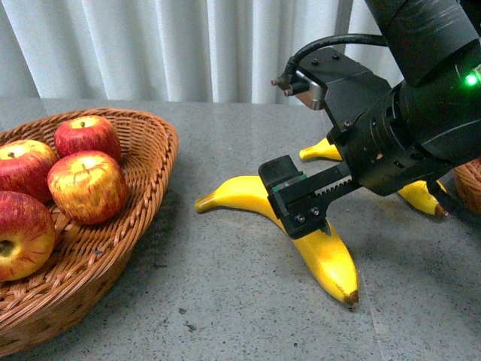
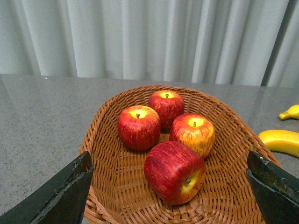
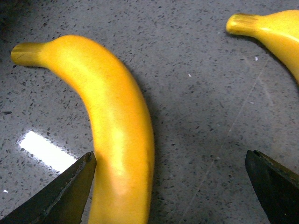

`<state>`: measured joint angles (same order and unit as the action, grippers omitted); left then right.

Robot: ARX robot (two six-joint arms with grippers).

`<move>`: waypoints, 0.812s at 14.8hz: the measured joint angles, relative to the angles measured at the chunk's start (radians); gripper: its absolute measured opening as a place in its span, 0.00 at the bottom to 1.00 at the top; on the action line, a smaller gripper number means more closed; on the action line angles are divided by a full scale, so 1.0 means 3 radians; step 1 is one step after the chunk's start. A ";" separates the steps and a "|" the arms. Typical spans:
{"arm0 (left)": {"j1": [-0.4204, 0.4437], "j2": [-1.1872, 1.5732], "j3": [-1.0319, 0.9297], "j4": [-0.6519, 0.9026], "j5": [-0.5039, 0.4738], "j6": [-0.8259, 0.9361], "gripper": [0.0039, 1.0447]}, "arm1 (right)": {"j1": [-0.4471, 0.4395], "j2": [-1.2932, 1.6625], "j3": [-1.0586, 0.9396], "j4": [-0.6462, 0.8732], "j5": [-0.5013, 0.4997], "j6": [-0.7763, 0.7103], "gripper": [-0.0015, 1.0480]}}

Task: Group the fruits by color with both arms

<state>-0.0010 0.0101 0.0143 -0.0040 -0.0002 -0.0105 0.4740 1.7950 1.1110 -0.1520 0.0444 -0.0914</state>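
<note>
1. Banana (image 1: 327,256), the nearest loose fruit, is lying on the grey table (image 1: 225,308) near the middle, its brown tip pointing to the near side and its stem to the left.
2. The right gripper (image 3: 168,161) is hanging just above that banana with its jaws standing wide apart and gripping nothing. In the right wrist view the fruit is sitting close to one jaw rather than midway between them.
3. At the near left, four apples (image 1: 88,184) are resting in the left basket (image 1: 161,143), so the red fruit is looking sorted as far as these views are showing.
4. The left gripper (image 2: 169,158) is hovering at the near side of that basket, its jaws spread wide and empty.
5. Further back on the right, another banana (image 1: 322,151) is lying partly hidden behind the right arm, and a second basket (image 1: 470,184) is peeking in at the right edge.
6. The step in hand is probably picking up the near banana. The next move is calling for shifting the gripper sideways until the fruit sits between the jaws, then lowering, closing across its thick middle and carrying it to the second basket.
7. No brand, label or writing is showing legibly. A green light (image 1: 471,78) is glowing on the right arm, and a pale curtain (image 1: 150,45) is hanging at the far side.
</note>
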 joint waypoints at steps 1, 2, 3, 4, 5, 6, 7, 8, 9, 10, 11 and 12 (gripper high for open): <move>-0.0001 0.0000 0.0000 0.0000 0.0000 0.0000 0.94 | 0.0023 0.0045 -0.0028 0.0000 -0.0004 -0.0018 0.94; -0.0001 0.0000 -0.0001 0.0000 0.0000 0.0000 0.94 | 0.0060 0.0121 -0.0052 -0.0017 -0.0028 -0.0023 0.94; -0.0001 0.0000 -0.0001 0.0000 0.0000 0.0000 0.94 | 0.0057 0.0168 -0.0056 -0.0014 -0.0060 -0.0018 0.94; -0.0001 0.0000 0.0000 0.0000 -0.0001 0.0000 0.94 | 0.0056 0.0172 -0.0056 -0.0017 -0.0089 -0.0011 0.94; -0.0001 0.0000 -0.0001 0.0000 0.0000 0.0000 0.94 | 0.0056 0.0169 -0.0056 -0.0015 -0.0088 -0.0011 0.94; -0.0001 0.0000 0.0000 0.0000 0.0000 0.0000 0.94 | 0.0057 0.0169 -0.0057 -0.0038 -0.0086 -0.0024 0.94; -0.0001 0.0000 -0.0001 0.0000 0.0000 0.0000 0.94 | 0.0061 0.0170 -0.0065 -0.0031 -0.0086 -0.0028 0.89; -0.0001 0.0000 0.0000 0.0000 -0.0001 0.0000 0.94 | 0.0079 0.0170 -0.0074 -0.0015 -0.0086 -0.0039 0.79; -0.0001 0.0000 -0.0001 0.0000 0.0000 0.0000 0.94 | 0.0079 0.0169 -0.0075 -0.0015 -0.0088 -0.0045 0.67; -0.0001 0.0000 -0.0001 0.0000 -0.0001 0.0000 0.94 | 0.0078 0.0160 -0.0074 -0.0019 -0.0103 -0.0046 0.56; -0.0001 0.0000 -0.0001 0.0001 0.0000 0.0000 0.94 | 0.0064 0.0139 -0.0056 -0.0058 -0.0116 -0.0043 0.44; -0.0001 0.0000 0.0000 0.0000 -0.0001 0.0000 0.94 | 0.0005 0.0079 -0.0001 -0.0134 -0.0173 -0.0032 0.34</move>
<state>-0.0013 0.0101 0.0143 -0.0040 -0.0006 -0.0105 0.4755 1.8187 1.1107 -0.1921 -0.0074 -0.1009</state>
